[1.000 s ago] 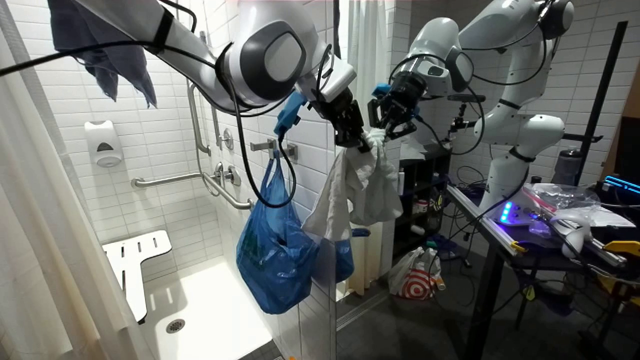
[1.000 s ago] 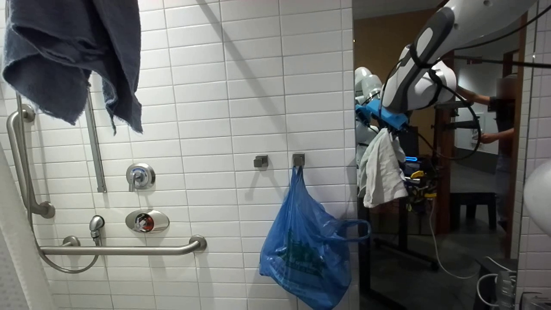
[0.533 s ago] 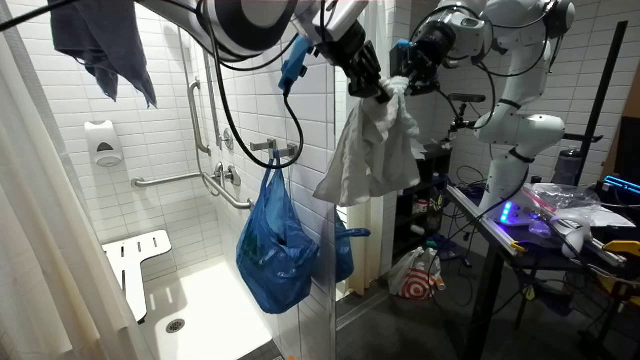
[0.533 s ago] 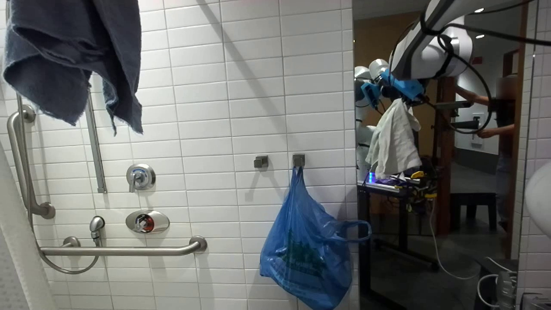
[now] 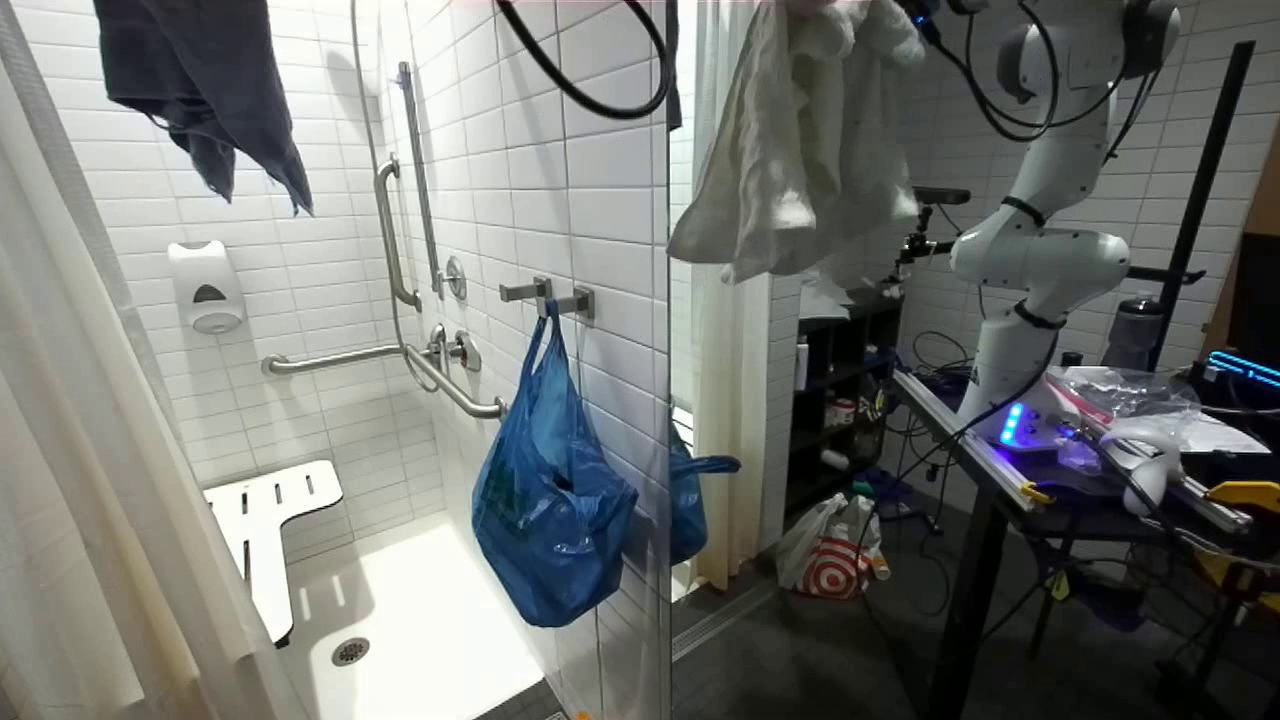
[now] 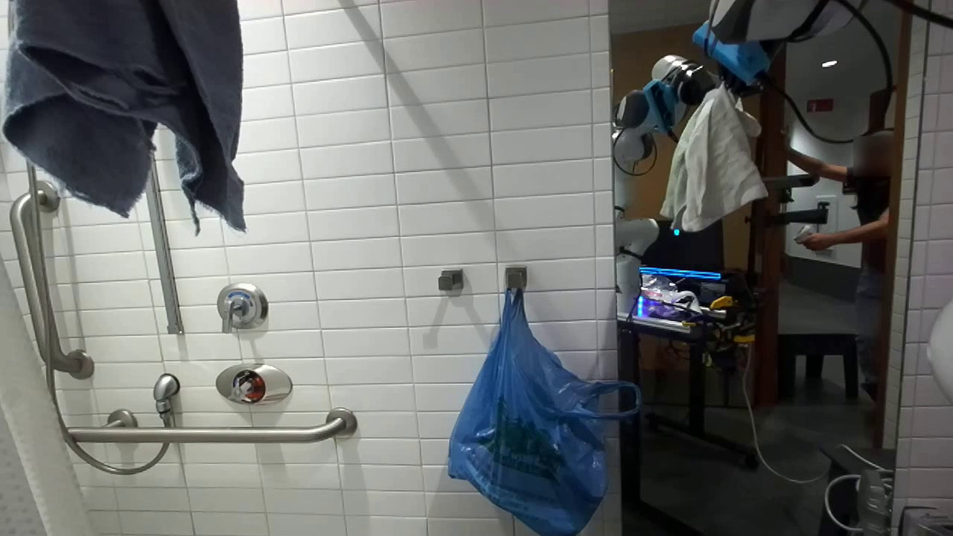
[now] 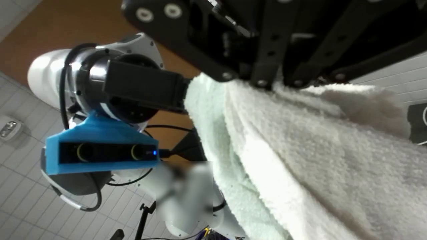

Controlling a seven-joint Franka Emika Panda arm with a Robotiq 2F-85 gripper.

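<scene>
Hand: I had the black metal two-finger hand (image 7: 279,78) clenched on a bunched fold of the soft white terry cloth (image 7: 320,160).
Cloth: it hung free below the grip, just beside the tall wall mirror (image 6: 811,439); its greenish reflection (image 7: 230,173) ran alongside. Touching or slightly apart, I couldn't tell.
Mirror risk: I judged it the main one; pushing too deep could have driven the hand into the mirror, since the reflection muddled my depth sense.
Slip risk: only a fold was pinched, so one hard drag could have pulled it out.
Cable risk: the thick black cable (image 5: 615,114) drooped in a loop above the square metal hooks (image 5: 525,292); lowering the arm (image 6: 782,22) could have snagged it there.
Sight risk: an exterior view cropped the hand off at the top, so I could have missed a bad grip from there.
Blue bag: the crinkled blue plastic bag (image 6: 532,447) hung from one hook, spare handle (image 6: 635,398) sticking out toward the mirror; it bulged low, contents hidden.
Ringed bag: the white plastic bag with red rings (image 5: 832,550) slumped on the floor (image 5: 780,670); I couldn't make out its contents.
Shelf: the black cubby shelf (image 5: 868,322) held a red-and-white tub (image 5: 843,411); the rest was too dim.
</scene>
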